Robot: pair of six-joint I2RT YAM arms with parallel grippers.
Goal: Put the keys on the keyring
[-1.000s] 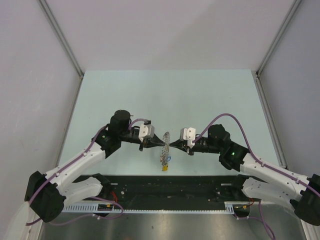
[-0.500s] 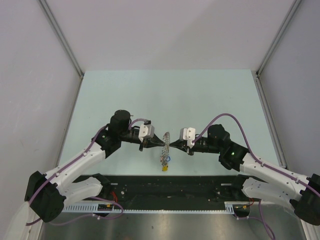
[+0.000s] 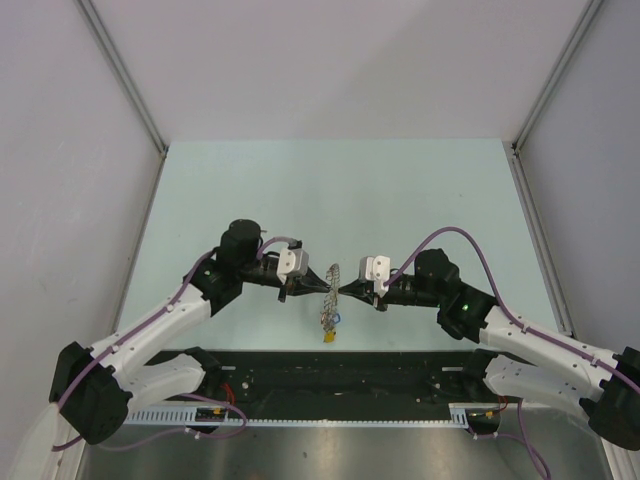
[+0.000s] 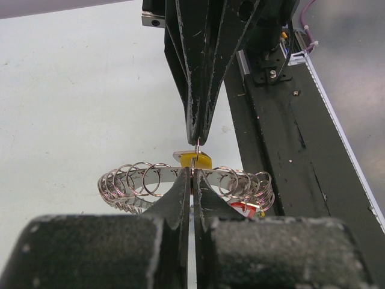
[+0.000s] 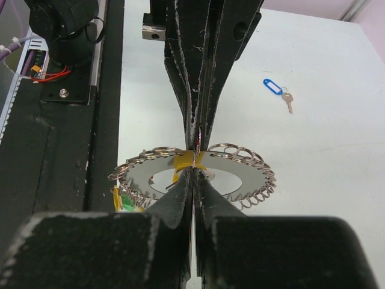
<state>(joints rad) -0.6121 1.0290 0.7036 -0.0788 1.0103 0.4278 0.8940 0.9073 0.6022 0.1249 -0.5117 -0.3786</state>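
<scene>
The keyring [image 3: 330, 300] hangs above the table between my two grippers and shows edge-on from above. In the wrist views it is a flat grey ring [image 5: 240, 180] fringed with small wire loops [image 4: 135, 177] and red, green and yellow tags. My left gripper [image 3: 324, 289] is shut on its rim [image 4: 192, 174]. My right gripper [image 3: 342, 290] faces it tip to tip. It is shut on thin metal belonging to the yellow-tagged key [image 4: 194, 159], which rests against the ring [image 5: 183, 159]. A blue-tagged key [image 5: 275, 88] lies loose on the table.
The black base rail [image 3: 330, 365] runs along the table's near edge, close beside the keyring in both wrist views [image 4: 283, 150] [image 5: 90, 120]. Purple cables loop off both arms. Grey enclosure walls stand at the left, right and back.
</scene>
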